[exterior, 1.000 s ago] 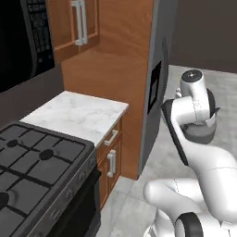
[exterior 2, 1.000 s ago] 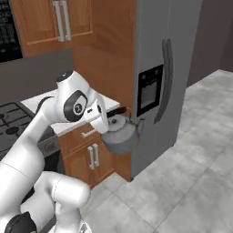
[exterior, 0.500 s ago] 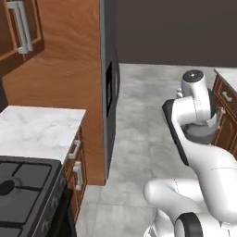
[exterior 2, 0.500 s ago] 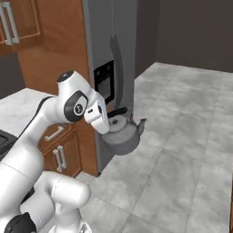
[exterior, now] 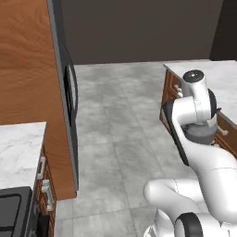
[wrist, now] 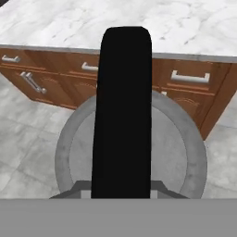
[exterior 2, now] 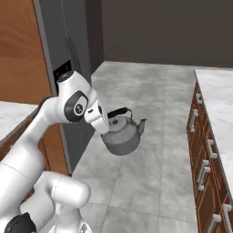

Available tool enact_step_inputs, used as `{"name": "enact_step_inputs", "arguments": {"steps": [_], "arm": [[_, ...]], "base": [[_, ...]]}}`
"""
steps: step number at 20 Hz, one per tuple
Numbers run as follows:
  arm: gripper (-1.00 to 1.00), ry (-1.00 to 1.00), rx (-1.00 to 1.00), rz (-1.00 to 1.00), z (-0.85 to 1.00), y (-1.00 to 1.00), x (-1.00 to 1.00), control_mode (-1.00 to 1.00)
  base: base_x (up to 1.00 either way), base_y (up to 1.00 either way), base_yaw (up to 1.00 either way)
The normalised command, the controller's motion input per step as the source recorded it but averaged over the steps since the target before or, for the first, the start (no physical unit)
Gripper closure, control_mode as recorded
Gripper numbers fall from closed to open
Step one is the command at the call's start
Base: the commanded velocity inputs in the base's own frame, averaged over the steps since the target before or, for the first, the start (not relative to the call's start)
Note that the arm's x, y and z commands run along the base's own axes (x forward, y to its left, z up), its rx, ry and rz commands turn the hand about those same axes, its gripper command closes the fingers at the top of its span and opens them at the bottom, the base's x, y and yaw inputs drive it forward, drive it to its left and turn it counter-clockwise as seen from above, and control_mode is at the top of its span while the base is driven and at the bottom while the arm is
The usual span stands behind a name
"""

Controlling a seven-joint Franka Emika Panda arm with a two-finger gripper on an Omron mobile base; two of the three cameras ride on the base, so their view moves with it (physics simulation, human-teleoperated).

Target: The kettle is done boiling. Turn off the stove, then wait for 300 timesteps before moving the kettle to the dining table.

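Note:
The grey kettle (exterior 2: 122,135) hangs in the air over the floor, held by its black arched handle (exterior 2: 119,112). My gripper (exterior 2: 108,119) is shut on that handle. In the hand view the handle (wrist: 122,111) runs up the middle, with the kettle's round grey body (wrist: 185,155) below it. The dining table's marble top (wrist: 139,21) and its wood base (wrist: 55,74) lie ahead, beyond the kettle. That table (exterior 2: 219,93) also stands at the right of the right base view. A corner of the stove (exterior: 10,212) shows at the lower left, far from the gripper.
The tall grey fridge (exterior: 68,92) stands beside a wood panel (exterior: 28,65) on the left. A marble counter (exterior: 18,143) adjoins the stove. Grey tiled floor (exterior: 120,120) spreads between the fridge and the table. Silver-handled cabinet doors (exterior 2: 205,154) face the floor.
The whole picture has shifted: stove, counter and fridge slid left and the dining table came into view on the right. The kettle stays held in the gripper.

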Motion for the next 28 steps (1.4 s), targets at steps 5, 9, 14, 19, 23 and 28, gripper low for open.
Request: {"name": "enact_step_inputs", "arguments": {"steps": [5, 9, 14, 19, 23, 28], "arm": [[1.0, 0.0, 0.0, 0.0, 0.0, 0.0, 0.0, 1.0], [1.0, 0.0, 0.0, 0.0, 0.0, 0.0, 0.0, 1.0], [1.0, 0.0, 0.0, 0.0, 0.0, 0.0, 0.0, 1.0], [1.0, 0.0, 0.0, 0.0, 0.0, 0.0, 0.0, 1.0], [1.0, 0.0, 0.0, 0.0, 0.0, 0.0, 0.0, 1.0], [1.0, 0.0, 0.0, 0.0, 0.0, 0.0, 0.0, 1.0]], "base": [[0.32, 0.0, -0.45], [0.39, 0.0, -0.4], [0.46, 0.07, -0.38], [0.27, 0.01, -0.36], [0.0, -0.12, -0.36], [0.0, -0.14, -0.36]]}}
